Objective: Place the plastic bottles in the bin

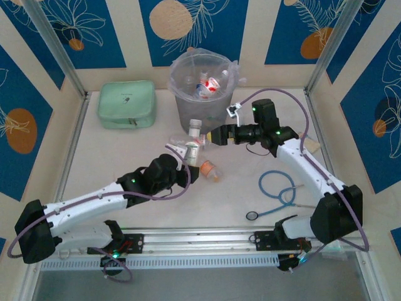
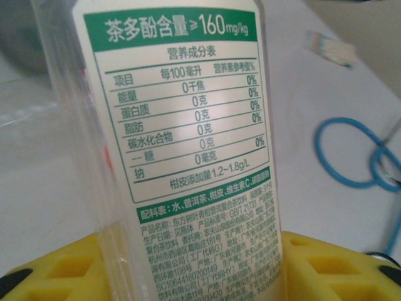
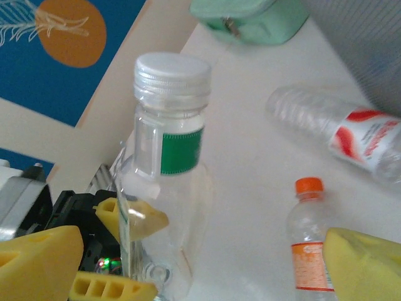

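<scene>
left gripper (image 2: 200, 266): partly closed, yellow pads pressed on both sides of the upright clear plastic bottle with white cap and green label (image 3: 170, 147) | right gripper (image 3: 200, 266): spread wide, empty, just beside that bottle | round translucent grey bin (image 1: 182, 94): behind it, small bottles (image 1: 207, 84) inside

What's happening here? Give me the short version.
The left gripper appears to grip an upright white-capped bottle. The right gripper hangs open beside it, holding nothing. An orange-capped bottle and a red-labelled bottle lie on the table. Several bottles are already in the bin.
</scene>
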Motion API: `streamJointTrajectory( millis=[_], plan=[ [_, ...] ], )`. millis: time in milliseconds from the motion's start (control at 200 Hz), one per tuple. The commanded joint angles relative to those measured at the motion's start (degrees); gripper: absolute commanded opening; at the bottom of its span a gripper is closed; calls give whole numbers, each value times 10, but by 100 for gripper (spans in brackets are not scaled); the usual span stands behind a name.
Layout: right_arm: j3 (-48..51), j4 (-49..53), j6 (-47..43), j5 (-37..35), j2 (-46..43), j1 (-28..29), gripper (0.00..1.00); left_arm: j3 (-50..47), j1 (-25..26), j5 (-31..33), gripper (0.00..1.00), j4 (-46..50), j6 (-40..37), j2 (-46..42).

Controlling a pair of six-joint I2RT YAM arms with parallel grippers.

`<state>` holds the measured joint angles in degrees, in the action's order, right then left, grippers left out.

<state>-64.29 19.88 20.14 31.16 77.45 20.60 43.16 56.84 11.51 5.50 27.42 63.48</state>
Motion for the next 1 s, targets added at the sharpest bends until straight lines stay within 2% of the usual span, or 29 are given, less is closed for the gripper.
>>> streamJointTrajectory(
  millis=[0, 230, 300, 435, 615, 660, 740, 795, 996],
  plan=[
    [-20, -32, 12, 48, 18, 12, 99, -2, -4, -99, 35, -70, -50, 13],
    [-18, -87, 40, 52, 55, 9, 91, 10, -4, -98, 36, -88, -61, 48],
    [-18, -90, 42, 51, 57, 8, 81, 13, -4, -101, 36, -92, -60, 52],
    [-12, -89, 44, 41, 50, 8, 56, 12, -4, -88, 36, -88, -53, 58],
    [-8, -75, 39, 20, 33, 6, 34, 11, -5, -60, 42, -75, -39, 62],
    [-12, -68, 37, 14, 26, 5, 28, 15, -5, -47, 50, -62, -32, 60],
    [-24, -48, 30, 5, 11, -2, 21, 31, -8, 9, 82, -7, -4, 54],
    [-33, -36, 26, -12, -6, -7, 20, 39, -12, 33, 99, 27, 8, 50],
    [-81, -18, 18, -55, -91, -50, 16, 0, -15, 57, 99, 34, 26, 0]
  ],
)
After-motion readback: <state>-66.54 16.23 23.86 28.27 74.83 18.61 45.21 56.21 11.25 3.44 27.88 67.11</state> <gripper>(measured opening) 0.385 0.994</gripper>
